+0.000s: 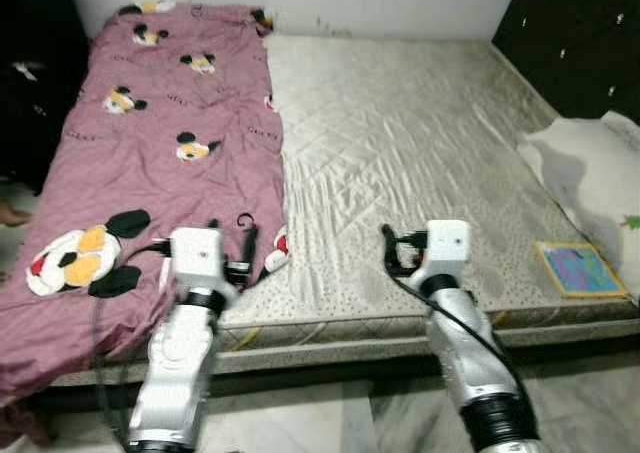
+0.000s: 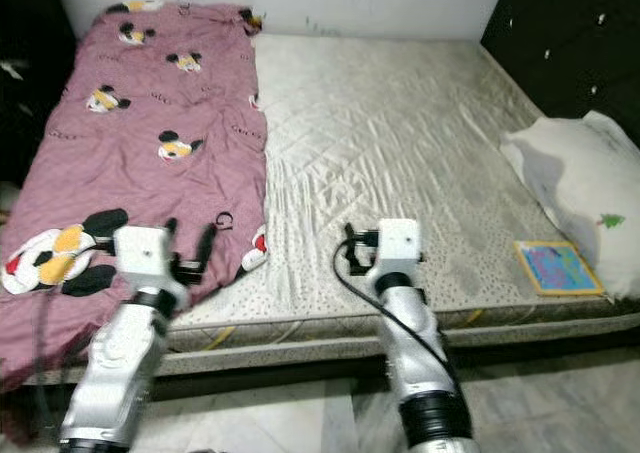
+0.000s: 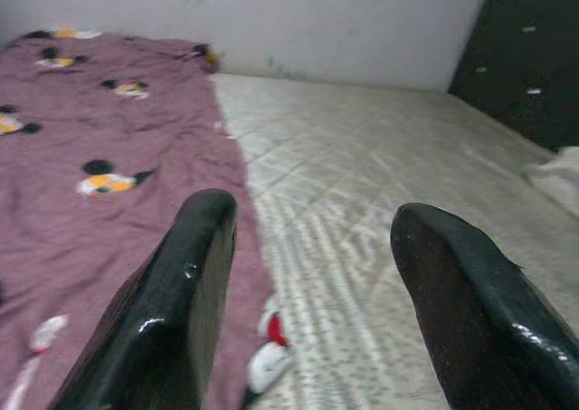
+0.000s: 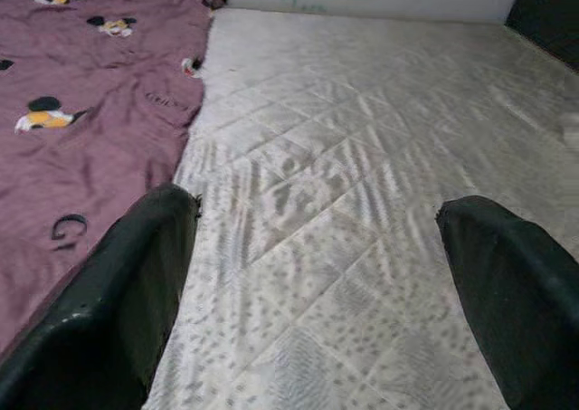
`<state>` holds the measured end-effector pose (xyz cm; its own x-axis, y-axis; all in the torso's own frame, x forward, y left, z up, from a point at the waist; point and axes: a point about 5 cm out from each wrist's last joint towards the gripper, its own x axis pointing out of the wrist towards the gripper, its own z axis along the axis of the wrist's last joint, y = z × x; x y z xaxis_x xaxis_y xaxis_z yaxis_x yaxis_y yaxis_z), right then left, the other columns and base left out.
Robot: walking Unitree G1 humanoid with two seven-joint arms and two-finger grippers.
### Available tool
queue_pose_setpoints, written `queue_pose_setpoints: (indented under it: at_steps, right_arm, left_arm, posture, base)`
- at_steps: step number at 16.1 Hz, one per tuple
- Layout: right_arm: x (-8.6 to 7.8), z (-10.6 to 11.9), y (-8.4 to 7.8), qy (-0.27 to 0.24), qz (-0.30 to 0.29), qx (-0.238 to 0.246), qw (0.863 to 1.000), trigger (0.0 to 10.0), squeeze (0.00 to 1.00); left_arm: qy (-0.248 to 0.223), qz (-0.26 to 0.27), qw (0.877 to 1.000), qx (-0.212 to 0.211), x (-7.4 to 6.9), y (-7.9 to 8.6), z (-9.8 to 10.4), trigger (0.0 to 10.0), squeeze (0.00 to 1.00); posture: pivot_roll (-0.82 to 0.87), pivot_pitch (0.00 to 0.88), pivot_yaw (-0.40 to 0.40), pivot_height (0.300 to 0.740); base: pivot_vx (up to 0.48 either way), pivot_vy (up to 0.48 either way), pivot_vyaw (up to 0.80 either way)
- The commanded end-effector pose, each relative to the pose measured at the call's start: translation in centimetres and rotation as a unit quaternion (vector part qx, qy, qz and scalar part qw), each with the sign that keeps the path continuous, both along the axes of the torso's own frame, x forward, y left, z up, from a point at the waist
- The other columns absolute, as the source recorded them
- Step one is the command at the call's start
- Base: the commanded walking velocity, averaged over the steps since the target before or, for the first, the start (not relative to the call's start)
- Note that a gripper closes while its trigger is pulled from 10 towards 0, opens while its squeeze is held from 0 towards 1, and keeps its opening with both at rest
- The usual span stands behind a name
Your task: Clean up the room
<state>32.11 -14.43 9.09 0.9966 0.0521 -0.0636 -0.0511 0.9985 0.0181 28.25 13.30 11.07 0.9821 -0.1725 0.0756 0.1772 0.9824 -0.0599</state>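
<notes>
Lying flat: one blanket (image 1: 160,163), one book (image 1: 580,269).

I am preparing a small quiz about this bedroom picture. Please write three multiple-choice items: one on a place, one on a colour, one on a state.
1. Where does the picture book lie?
A. on the purple sheet
B. on the mattress near the pillow
C. on the floor

2. What colour is the sheet?
A. purple
B. green
C. yellow

3. How is the left hand?
A. shut on the sheet
B. open
C. shut on the book

Answers: 1 B, it lies beside the white pillow. 2 A, purple with cartoon mice. 3 B, its fingers stand apart, holding nothing.
</notes>
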Motion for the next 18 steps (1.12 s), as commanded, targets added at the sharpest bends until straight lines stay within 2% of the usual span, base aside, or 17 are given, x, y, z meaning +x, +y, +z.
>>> queue_pose_setpoints:
  at_steps: [1, 10, 15, 18]
  right_arm:
    - [0.12, 0.28, 0.08, -0.004, 0.002, 0.001, 1.0, 10.0, 0.0]
    - [0.12, 0.25, 0.14, -0.003, 0.002, 0.002, 1.0, 10.0, 0.0]
    - [0.17, 0.28, 0.15, -0.003, 0.002, 0.003, 1.0, 10.0, 0.0]
    - [0.22, 0.3, 0.22, -0.003, 0.002, 0.003, 1.0, 10.0, 0.0]
  left_arm:
    - [-0.009, -0.003, 1.0, 0.002, -0.04, 0.21, 0.39, 10.0, 0.0]
    - [-0.002, -0.001, 1.0, 0.002, -0.07, 0.32, 0.19, 10.0, 0.0]
    - [0.002, 0.016, 1.0, 0.003, 0.03, 0.58, 0.14, 10.0, 0.0]
    - [0.004, 0.009, 1.0, 0.0, 0.11, 0.52, 0.15, 10.0, 0.0]
  posture:
    - [-0.01, 0.1, -0.082, 0.74]
    - [-0.01, 0.102, -0.08, 0.74]
    - [-0.01, 0.108, -0.081, 0.74]
    - [-0.01, 0.11, -0.08, 0.74]
  base:
    - [0.382, 0.0, 0.0]
    - [0.378, 0.0, 0.0]
    - [0.0, 0.0, 0.0]
    - [0.0, 0.464, 0.0]
